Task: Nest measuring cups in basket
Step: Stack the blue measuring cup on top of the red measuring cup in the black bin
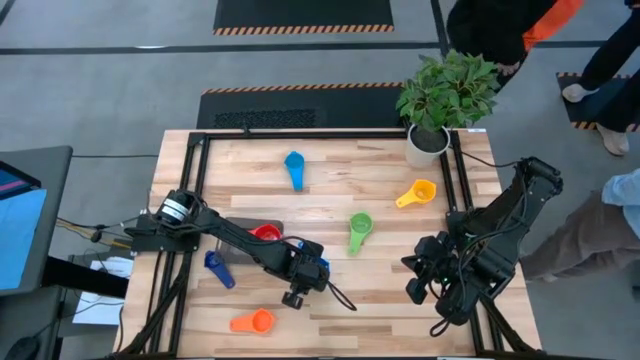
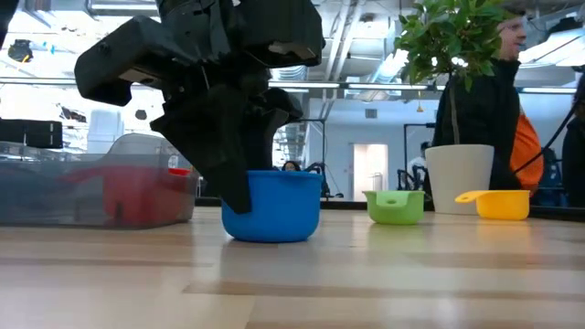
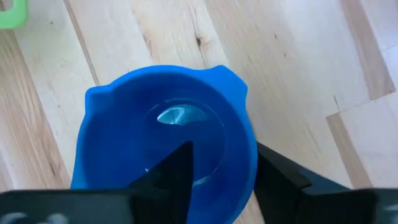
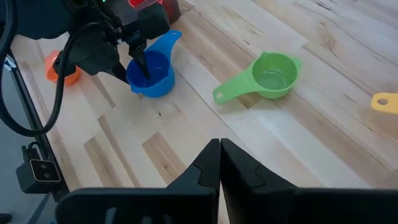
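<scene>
Left tool [image 4: 142,59] straddles one blue cup's [image 3: 165,137] wall, grip uncertain; right tool [image 4: 219,163] clenched.
</scene>
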